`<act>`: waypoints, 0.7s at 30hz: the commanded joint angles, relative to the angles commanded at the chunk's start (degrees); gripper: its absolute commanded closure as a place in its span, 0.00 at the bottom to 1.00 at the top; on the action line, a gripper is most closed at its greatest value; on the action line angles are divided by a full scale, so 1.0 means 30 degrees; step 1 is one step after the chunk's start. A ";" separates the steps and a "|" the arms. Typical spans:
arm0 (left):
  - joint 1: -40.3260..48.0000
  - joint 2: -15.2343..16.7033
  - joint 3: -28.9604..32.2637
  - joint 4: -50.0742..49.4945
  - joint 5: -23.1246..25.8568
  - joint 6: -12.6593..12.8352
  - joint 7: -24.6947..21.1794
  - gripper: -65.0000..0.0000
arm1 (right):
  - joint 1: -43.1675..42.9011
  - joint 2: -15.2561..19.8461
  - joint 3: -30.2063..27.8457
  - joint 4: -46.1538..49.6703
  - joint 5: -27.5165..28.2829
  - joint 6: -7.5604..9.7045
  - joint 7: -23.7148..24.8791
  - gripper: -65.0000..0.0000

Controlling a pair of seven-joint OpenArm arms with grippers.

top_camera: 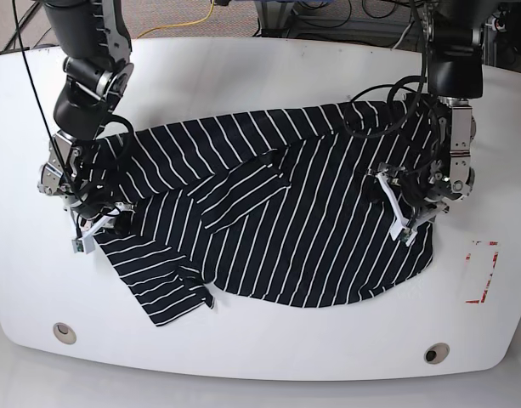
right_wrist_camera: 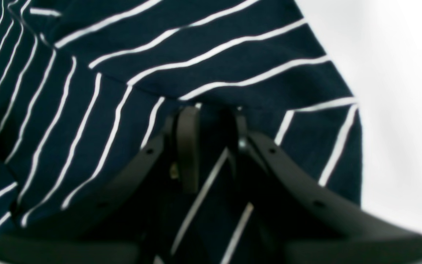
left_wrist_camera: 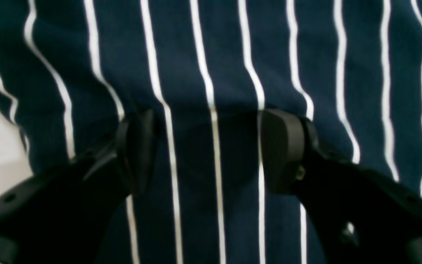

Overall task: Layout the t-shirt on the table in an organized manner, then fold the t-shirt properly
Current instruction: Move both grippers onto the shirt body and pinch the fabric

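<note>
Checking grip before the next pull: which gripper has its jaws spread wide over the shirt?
The left gripper, spread over flat t-shirt cloth; the right gripper is nearly closed by a seam.

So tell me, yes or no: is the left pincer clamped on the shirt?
No: the left pincer stands open over the t-shirt, flat cloth showing between its jaws.

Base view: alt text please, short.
A striped t-shirt lies rumpled and partly spread on the white table. The right gripper meets its sleeve edge, and the left gripper sits over the opposite side near a red mark.
</note>
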 joint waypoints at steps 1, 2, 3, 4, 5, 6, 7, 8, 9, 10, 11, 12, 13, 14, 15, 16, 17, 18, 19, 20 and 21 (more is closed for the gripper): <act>-0.0147 0.0000 0.0029 0.0234 -0.0029 0.0000 0.0147 0.39 | 0.0000 -0.0029 -0.0088 0.0440 0.0029 0.0000 -0.0059 0.68; -0.0205 0.0000 0.0000 0.0440 -0.0029 0.0000 0.0264 0.39 | -0.0029 -0.0059 -0.0117 0.0791 0.0029 0.0000 -0.0088 0.65; -0.0264 0.0000 -0.0059 0.0908 -0.0059 0.0000 0.0586 0.39 | -0.0117 -0.0117 -0.0147 0.1729 0.0029 0.0000 -0.0440 0.58; -0.0264 0.0000 -0.0147 0.1348 -0.0059 -0.0029 0.0850 0.39 | -0.0234 -0.0234 -0.0147 0.2549 0.0029 0.0000 -0.0879 0.53; -0.0264 0.0000 -0.0205 0.1700 -0.0059 -0.0029 0.0996 0.39 | -0.0381 -0.0381 -0.0117 0.3106 0.0029 0.0000 -0.1289 0.50; -0.0234 0.0000 -0.0410 0.2344 -0.0059 -0.0029 0.1319 0.38 | -0.0586 -0.0733 -0.0117 0.4308 0.0029 0.0000 -0.2051 0.44; -0.0205 0.0000 -0.0557 0.2784 -0.0059 -0.0029 0.1495 0.38 | -0.0791 -0.0908 -0.0117 0.5245 0.0029 0.0000 -0.2520 0.40; -0.0147 0.0000 -0.0733 0.3194 -0.0059 -0.0029 0.1700 0.38 | -0.0967 -0.1114 -0.0147 0.6183 0.0029 0.0000 -0.3106 0.36; -0.0147 0.0000 -0.0967 0.3839 -0.0059 -0.0029 0.2081 0.38 | -0.1201 -0.1436 -0.0176 0.7560 0.0029 0.0000 -0.3839 0.33; -0.0147 -0.0029 -0.1114 0.4190 -0.0059 -0.0029 0.2315 0.38 | -0.1407 -0.1641 -0.0176 0.8352 0.0029 0.0000 -0.4249 0.31; -0.0029 -0.0029 -0.1319 0.4659 -0.0059 -0.0029 0.2696 0.38 | -0.1700 -0.1993 -0.0205 0.9348 0.0029 0.0000 -0.4835 0.30; 0.0205 -0.0059 -0.1612 0.5158 -0.0059 -0.0029 0.3048 0.38 | -0.1963 -0.2286 -0.0205 1.0315 0.0029 0.0000 -0.5333 0.30; 0.0293 -0.0059 -0.1788 0.5392 -0.0059 -0.0029 0.3194 0.38 | -0.2110 -0.2432 -0.0234 1.0755 0.0029 0.0000 -0.5597 0.29; 0.0527 -0.0059 -0.2286 0.6037 -0.0059 -0.0029 0.3429 0.38 | -0.2374 -0.2755 -0.0234 1.1663 0.0029 0.0000 -0.6212 0.29; 0.0762 -0.0059 -0.2755 0.6652 -0.0059 -0.0029 0.3575 0.38 | -0.2579 -0.3077 -0.0264 1.2454 0.0059 0.0000 -0.6711 0.29; 0.0996 -0.0088 -0.3018 0.7033 -0.0059 -0.0029 0.3604 0.38 | -0.2725 -0.3282 -0.0264 1.2864 0.0059 0.0000 -0.7033 0.29; 0.1172 -0.0088 -0.3194 0.7238 -0.0059 -0.0029 0.3604 0.38 | -0.2842 -0.3575 -0.0264 1.3275 0.0059 0.0000 -0.7326 0.29; 0.1524 -0.0088 -0.3546 0.7648 -0.0059 -0.0029 0.3604 0.38 | -0.3077 -0.4103 -0.0293 1.3919 0.0059 0.0000 -0.7795 0.29; 0.1641 -0.0088 -0.3751 0.7824 -0.0059 -0.0029 0.3604 0.38 | -0.3223 -0.4366 -0.0293 1.4212 0.0059 0.0000 -0.7971 0.29; 0.1788 -0.0117 -0.4015 0.8029 -0.0059 -0.0029 0.3604 0.38 | -0.3399 -0.4718 -0.0381 1.4564 0.0059 0.0000 -0.8147 0.29; 0.1905 -0.0117 -0.4190 0.8147 -0.0059 -0.0059 0.3604 0.38 | -0.3516 -0.4952 -0.0557 1.4769 0.0059 0.0000 -0.8234 0.29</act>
